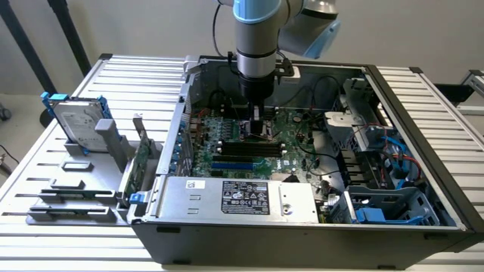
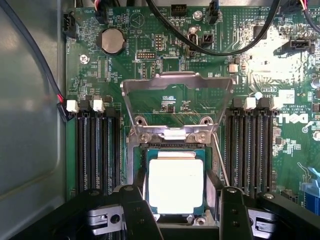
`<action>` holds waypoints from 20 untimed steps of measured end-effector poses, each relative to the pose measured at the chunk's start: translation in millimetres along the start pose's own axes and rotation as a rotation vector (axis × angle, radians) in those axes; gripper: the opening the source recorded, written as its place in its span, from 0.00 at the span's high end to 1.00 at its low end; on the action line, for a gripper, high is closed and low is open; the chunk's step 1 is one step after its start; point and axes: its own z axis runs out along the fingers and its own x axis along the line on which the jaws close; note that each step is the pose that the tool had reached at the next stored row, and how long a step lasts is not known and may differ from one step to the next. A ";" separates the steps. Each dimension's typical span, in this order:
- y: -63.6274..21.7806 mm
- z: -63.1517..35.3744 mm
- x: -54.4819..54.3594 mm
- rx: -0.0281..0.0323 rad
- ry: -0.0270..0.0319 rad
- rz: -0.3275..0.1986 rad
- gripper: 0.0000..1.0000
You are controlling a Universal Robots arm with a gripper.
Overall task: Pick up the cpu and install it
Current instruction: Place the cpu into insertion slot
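Apparently the chip (image 2: 176, 185) lies in its socket (image 2: 140, 150), the claw (image 2: 180, 192) open astride it.
A finger nudging it askew could bend the socket's contacts, since the clamp plate (image 2: 177, 86) stands raised and nothing holds it down.

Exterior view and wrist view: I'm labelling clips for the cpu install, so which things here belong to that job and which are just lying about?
Job in hand: cpu lying in its socket; open socket cover; motherboard; tool above the cpu.
Lying about: hard drive and card standing in the grey rack; silver box with black label.
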 end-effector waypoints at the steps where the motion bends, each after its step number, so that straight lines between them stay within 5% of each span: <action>1: -0.1 0.2 0.4 0.0001 -0.0010 0.000 0.45; 11: -0.4 2.6 2.9 -0.0001 -0.0109 -0.001 0.45; 20: -0.6 4.5 3.7 -0.0001 -0.0125 0.001 0.45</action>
